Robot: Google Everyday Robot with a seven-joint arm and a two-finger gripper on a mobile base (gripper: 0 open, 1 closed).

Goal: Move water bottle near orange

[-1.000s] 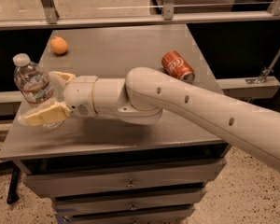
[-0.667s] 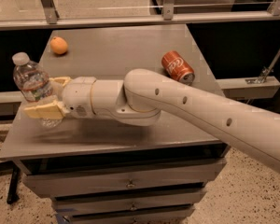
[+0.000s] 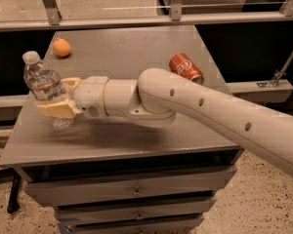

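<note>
The water bottle (image 3: 43,84), clear ribbed plastic with a white cap and a label, stands tilted at the left edge of the grey table (image 3: 122,48). My gripper (image 3: 56,97) reaches in from the right and is shut on the bottle's lower half, one cream finger (image 3: 54,110) in front of it and one behind. The bottle's base shows below the front finger. The orange (image 3: 61,47) sits at the far left of the table, well behind the bottle.
A red soda can (image 3: 186,68) lies on its side at the right of the table, behind my arm. A railing with glass runs along the back. Drawers sit below the table's front edge.
The gripper has closed around the bottle; its front finger moved up against the bottle's lower half. The bottle now leans slightly left.
</note>
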